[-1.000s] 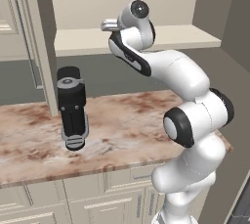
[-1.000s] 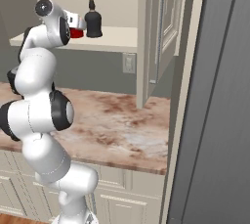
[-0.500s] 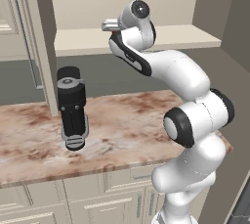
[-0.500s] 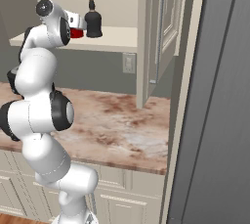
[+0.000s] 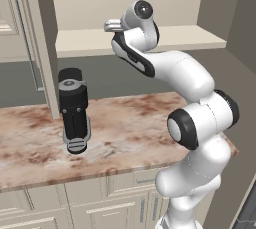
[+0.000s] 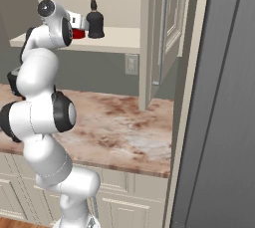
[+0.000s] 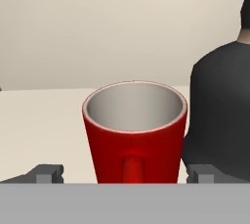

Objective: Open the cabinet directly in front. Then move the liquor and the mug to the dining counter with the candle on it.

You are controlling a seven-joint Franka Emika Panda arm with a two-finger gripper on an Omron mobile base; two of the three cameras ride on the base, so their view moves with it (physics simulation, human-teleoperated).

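The cabinet stands open, with one door (image 5: pixel 25 38) swung out on the left and the other door (image 6: pixel 162 38) on the right. On its beige shelf (image 5: pixel 200 35) the red mug (image 7: pixel 134 135) stands upright, handle facing the hand. The dark liquor (image 7: pixel 222 110) bottle is close on the mug's right. My gripper (image 7: pixel 124 174) is open, its fingertips (image 7: pixel 49 174) spread wide on either side of the mug's base without touching it. From the right base view, the gripper (image 6: pixel 78 27) is level with the mug (image 6: pixel 78 34), beside the liquor (image 6: pixel 94 20). The dining counter and the candle are out of view.
Below the cabinet runs a marbled stone counter (image 5: pixel 130 123) over cream drawer fronts. A stout black appliance (image 5: pixel 74 110) stands on it at the left. A tall dark grey panel (image 6: pixel 224 97) closes the right side. A wall socket (image 6: pixel 131 64) sits under the shelf.
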